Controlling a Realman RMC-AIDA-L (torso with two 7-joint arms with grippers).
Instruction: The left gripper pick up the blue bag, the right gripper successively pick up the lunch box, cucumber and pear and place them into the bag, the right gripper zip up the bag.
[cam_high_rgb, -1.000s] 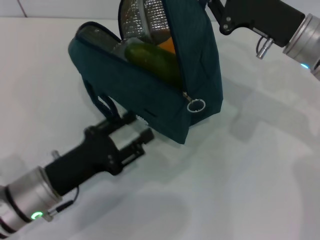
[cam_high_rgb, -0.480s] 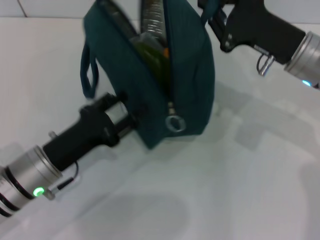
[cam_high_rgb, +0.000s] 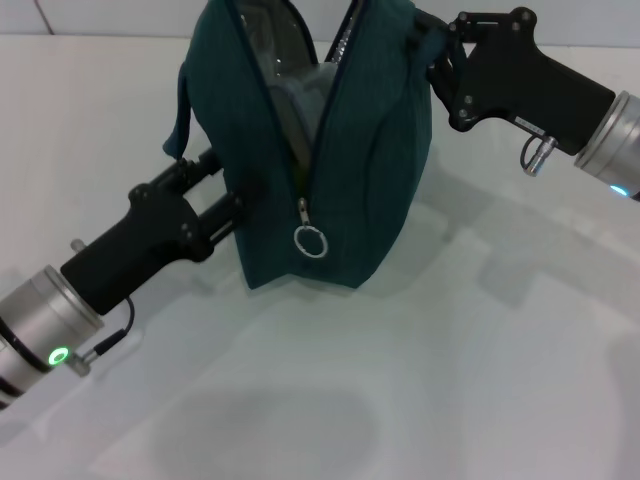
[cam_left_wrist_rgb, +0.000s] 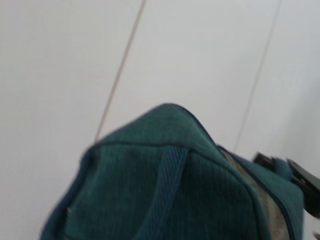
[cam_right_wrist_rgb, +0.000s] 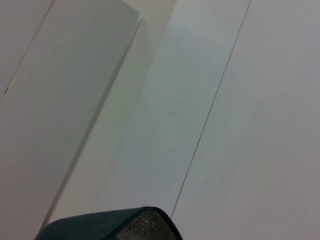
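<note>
The blue bag stands upright on the white table, its zip partly apart, with the ring pull hanging low at the front. Only silver lining and pale shapes show in the gap. The lunch box, cucumber and pear are hidden. My left gripper is open, and its fingertips press against the bag's left side under a loop handle. My right gripper is shut on the bag's top right edge. The left wrist view shows the bag's fabric in its lower half. A corner of the bag shows in the right wrist view.
The white table spreads out in front of the bag and to its right. Pale wall panels fill the background of both wrist views.
The bag has swung from lying tilted and wide open to standing upright with its opening narrowed. The right gripper moved down and right with its top edge. The left gripper moved up against the bag's side.
</note>
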